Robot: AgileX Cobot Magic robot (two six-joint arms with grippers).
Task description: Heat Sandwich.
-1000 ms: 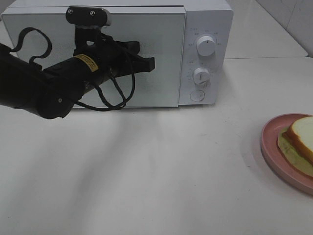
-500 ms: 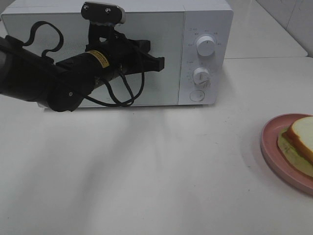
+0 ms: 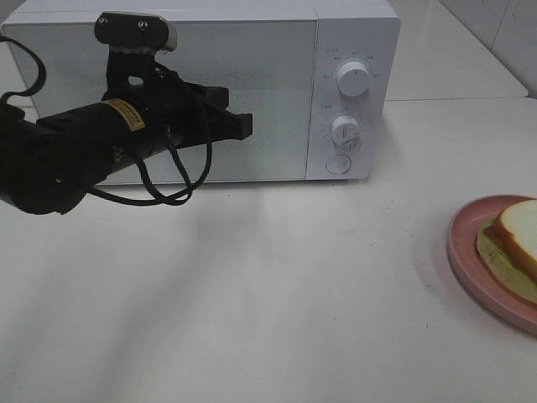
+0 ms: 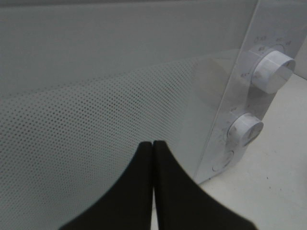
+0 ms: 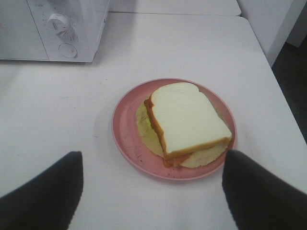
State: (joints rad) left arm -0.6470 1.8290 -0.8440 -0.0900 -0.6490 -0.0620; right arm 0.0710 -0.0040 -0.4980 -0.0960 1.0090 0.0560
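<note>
The sandwich (image 5: 189,120), white bread over pale green and reddish filling, lies on a round pink plate (image 5: 125,132) on the white table. In the high view, sandwich (image 3: 518,237) and plate (image 3: 468,252) sit at the right edge. My right gripper (image 5: 151,158) hovers open above the plate's near side, one finger on each side and touching nothing. The white microwave (image 3: 352,34) stands at the back with its door (image 3: 268,84) closed. My left gripper (image 3: 245,126) is shut and empty, its tips (image 4: 152,143) pointing at the door's right part, left of the control panel.
The microwave panel carries an upper knob (image 3: 353,78), a lower knob (image 3: 345,130) and a round button (image 3: 337,164). A black cable loops under the left arm (image 3: 168,189). A second table surface (image 3: 453,50) lies behind on the right.
The left arm first swung right along the microwave door, then drew back left and slightly lower. Its gripper stayed shut. Door, plate and sandwich have not moved.
</note>
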